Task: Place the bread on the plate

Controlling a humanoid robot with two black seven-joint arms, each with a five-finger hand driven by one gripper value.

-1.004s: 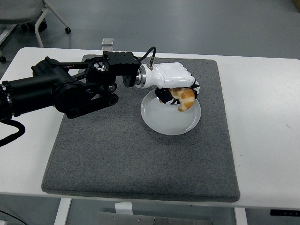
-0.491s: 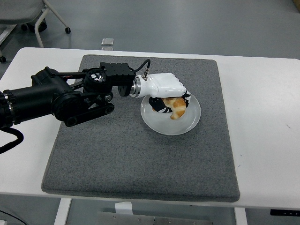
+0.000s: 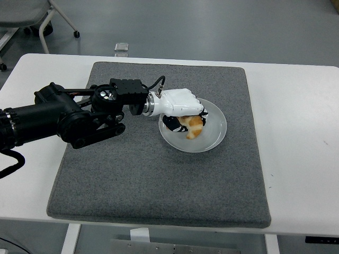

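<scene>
A white table [image 3: 296, 132] carries a grey mat [image 3: 159, 174]. At centre frame the bread [image 3: 193, 127] sits low over the plate [image 3: 214, 132], gripped by the left hand [image 3: 180, 106]. Releasing unevenly could roll it toward the plate's lower-left rim. Open mat surrounds the plate.

Grey felt mat [image 3: 153, 174] on white table [image 3: 296, 159]; office chair [image 3: 32, 16] far left (partly cropped).
</scene>
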